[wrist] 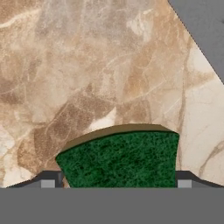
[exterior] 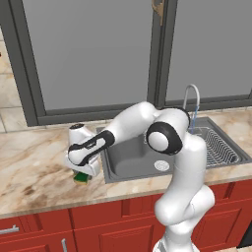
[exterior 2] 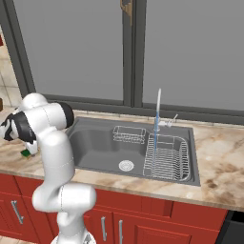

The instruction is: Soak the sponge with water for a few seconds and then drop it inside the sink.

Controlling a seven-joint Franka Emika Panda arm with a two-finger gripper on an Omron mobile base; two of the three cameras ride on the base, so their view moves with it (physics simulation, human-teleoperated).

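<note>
A tan marble counter (exterior: pixel 34 162) is carried on red cabinets (exterior: pixel 98 226) fitted with silver handles (exterior 2: pixel 104 228). Behind it, large grey window panes (exterior: pixel 93 49) are framed in dark grey, and beige tiled wall (exterior: pixel 9 98) is seen at the left.

Countertop (exterior: pixel 34 162): marbled stone, tan and cream with brown veining, running the length of the wall; darker brown patches near its front edge on the left.
Cabinets (exterior 2: pixel 143 217): red fronts beneath the countertop, each with a slim silver handle (exterior 2: pixel 120 232).
Window (exterior: pixel 93 54): two large grey panes in a dark grey frame, directly behind the countertop.
Latch (exterior 2: pixel 126 7): small brown fitting, probably a catch, at the top of the window's central post.
Wall tiles (exterior: pixel 9 93): beige, left of the window.
</note>
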